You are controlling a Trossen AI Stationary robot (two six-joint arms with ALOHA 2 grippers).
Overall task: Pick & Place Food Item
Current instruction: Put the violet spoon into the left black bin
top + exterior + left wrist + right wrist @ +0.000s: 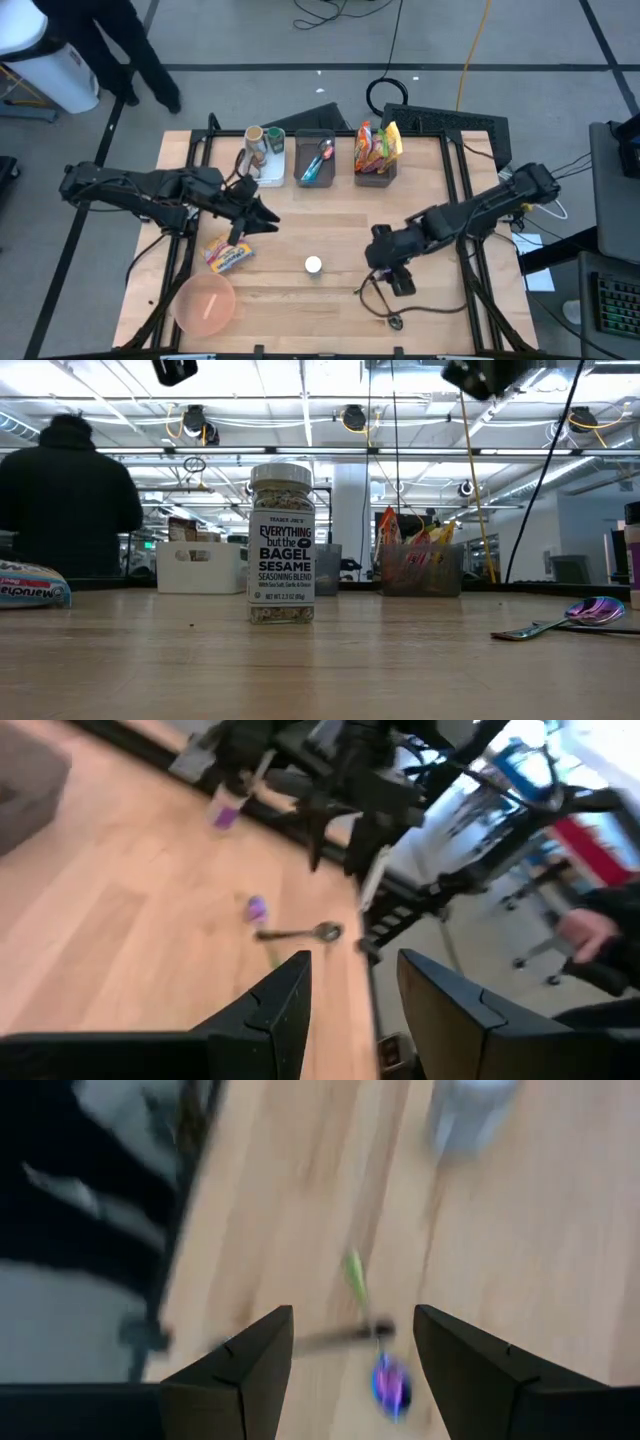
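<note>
A yellow and pink snack packet [228, 255] lies flat on the wooden table at the near left; its end also shows in the low view [30, 585]. My left gripper [266, 221] hangs open above the table, just far-right of the packet, with nothing between its fingers [350, 1010]. My right gripper [400, 280] is open too, tilted down over the near right of the table, above a spoon [385, 1375]. It holds nothing.
A seasoning jar [281, 543] stands upright mid-table near the front [313, 265]. The iridescent spoon [388, 312] lies near the front right, and a pink bowl [205, 305] sits at the near left. Three bins [315, 158] line the far edge. A person [65, 500] stands beyond the table.
</note>
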